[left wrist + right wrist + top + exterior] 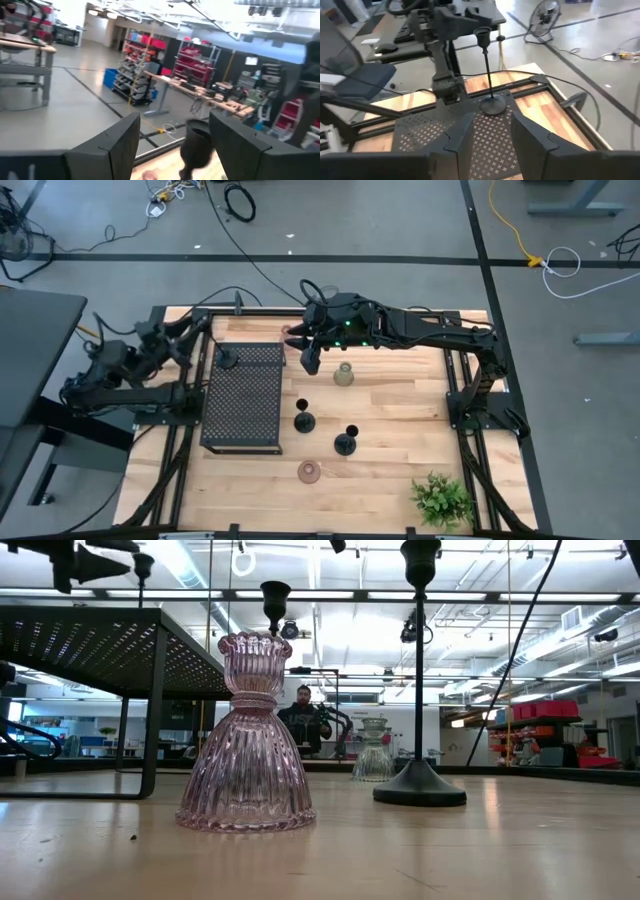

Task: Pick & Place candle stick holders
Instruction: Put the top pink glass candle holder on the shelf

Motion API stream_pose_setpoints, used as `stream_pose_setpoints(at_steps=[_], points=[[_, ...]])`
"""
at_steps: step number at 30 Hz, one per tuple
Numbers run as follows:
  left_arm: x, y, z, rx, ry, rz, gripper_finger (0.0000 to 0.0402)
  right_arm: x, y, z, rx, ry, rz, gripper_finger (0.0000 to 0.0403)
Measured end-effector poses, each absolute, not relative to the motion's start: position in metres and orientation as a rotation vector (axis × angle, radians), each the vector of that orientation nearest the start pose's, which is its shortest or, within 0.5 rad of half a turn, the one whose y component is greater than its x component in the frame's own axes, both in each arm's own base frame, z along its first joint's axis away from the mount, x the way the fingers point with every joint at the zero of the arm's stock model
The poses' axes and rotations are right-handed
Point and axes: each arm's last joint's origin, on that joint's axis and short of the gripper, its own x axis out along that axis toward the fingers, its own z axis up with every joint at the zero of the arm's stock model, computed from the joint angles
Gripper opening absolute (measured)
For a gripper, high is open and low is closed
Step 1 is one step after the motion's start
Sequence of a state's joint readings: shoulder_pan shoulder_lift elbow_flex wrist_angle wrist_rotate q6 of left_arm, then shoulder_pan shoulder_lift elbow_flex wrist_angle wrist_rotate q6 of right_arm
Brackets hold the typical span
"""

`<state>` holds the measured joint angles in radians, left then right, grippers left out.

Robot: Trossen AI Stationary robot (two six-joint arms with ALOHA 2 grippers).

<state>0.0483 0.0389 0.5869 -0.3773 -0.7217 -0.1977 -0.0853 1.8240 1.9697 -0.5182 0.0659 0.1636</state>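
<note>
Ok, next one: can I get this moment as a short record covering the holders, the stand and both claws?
on stand: one black holder, upright on the perforated stand
black on table: middle black holder; front black holder
glass on table: pale green holder; pink holder; second pink holder near the far edge
left claw: open, holding nothing
right claw: open, empty, facing the holder on the stand
other: plant at the front right corner
</note>
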Motion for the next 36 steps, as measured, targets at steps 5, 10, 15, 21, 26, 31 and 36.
stream_pose_setpoints(at_steps=[5,10,15,21,26,31,36], points=[[0.025,0.019,0.309,-0.275,-0.248,0.691,0.0241,0.408,-0.037,0.419,0.159,0.359,-0.192,0.0130],[0.032,0.018,0.323,-0.288,-0.354,0.597,0.0241,0.407,-0.039,0.416,0.170,0.382,-0.251,0.0130],[0.036,0.017,0.342,-0.252,-0.403,0.574,0.0241,0.403,-0.052,0.404,0.255,0.474,-0.380,0.0130],[0.043,0.016,0.365,-0.241,-0.377,0.515,0.0241,0.417,-0.078,0.358,0.317,0.605,-0.435,0.0130],[0.060,0.015,0.372,-0.209,-0.259,0.454,0.0241,0.429,-0.102,0.318,0.392,0.646,-0.443,0.0130],[0.075,0.015,0.374,-0.243,-0.190,0.415,0.0241,0.442,-0.127,0.279,0.481,0.685,-0.447,0.0130],[0.089,0.015,0.368,-0.229,-0.111,0.406,0.0241,0.458,-0.143,0.244,0.569,0.677,-0.418,0.0136]])
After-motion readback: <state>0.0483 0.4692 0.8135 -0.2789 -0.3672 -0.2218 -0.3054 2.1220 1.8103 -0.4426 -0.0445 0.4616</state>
